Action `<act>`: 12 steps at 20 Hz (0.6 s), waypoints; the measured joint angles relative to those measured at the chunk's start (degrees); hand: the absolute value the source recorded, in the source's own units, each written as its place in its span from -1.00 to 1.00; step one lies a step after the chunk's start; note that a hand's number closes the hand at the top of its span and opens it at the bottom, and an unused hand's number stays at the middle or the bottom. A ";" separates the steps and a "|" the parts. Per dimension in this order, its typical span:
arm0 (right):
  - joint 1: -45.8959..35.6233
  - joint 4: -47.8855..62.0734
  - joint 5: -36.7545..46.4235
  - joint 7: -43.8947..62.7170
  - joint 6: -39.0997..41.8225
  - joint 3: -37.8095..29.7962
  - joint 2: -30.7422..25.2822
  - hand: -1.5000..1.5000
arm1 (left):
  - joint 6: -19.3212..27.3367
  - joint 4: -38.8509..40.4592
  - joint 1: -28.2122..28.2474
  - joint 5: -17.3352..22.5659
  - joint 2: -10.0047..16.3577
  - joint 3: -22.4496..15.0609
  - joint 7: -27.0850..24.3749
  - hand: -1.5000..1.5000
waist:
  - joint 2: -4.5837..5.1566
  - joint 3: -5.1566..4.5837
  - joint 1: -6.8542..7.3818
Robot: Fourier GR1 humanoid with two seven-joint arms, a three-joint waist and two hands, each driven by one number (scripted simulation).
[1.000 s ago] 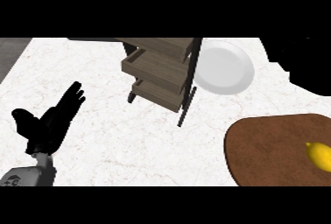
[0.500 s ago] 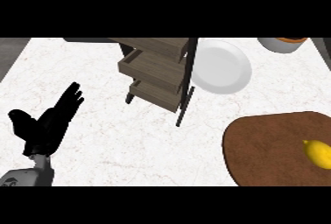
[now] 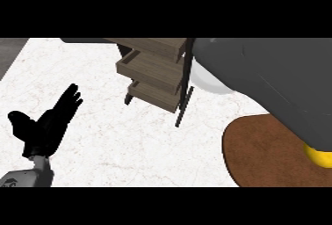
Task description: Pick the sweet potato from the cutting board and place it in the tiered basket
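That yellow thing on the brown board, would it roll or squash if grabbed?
The sweet potato looks rounded and smooth, so it would probably roll or slip on the flat cutting board if nudged. Its plump outline suggests stiff, not squashy. The grey forearm hides most of it, so its full shape is uncertain.

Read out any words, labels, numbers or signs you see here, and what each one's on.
None can be read.
On the left forearm: a small dark mark, too blurred to read.
No lettering shows on the tiered basket, cutting board or sweet potato.
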 measured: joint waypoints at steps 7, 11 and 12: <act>0.00 8.16 8.08 -3.68 -4.06 -1.33 4.15 1.00 | 0.01 0.18 0.75 -0.81 -0.82 -0.25 -1.10 0.00 | 0.08 0.03 0.04; 0.28 11.65 12.36 -5.68 -10.13 -3.17 6.78 -1.00 | -0.65 0.00 0.87 -0.59 -0.45 0.21 -1.39 0.00 | 0.13 0.04 0.21; 0.19 13.11 12.72 -6.74 -10.80 -3.99 7.11 -1.00 | -0.89 0.13 0.72 -0.43 -0.09 0.66 -1.46 0.00 | 0.15 0.03 0.24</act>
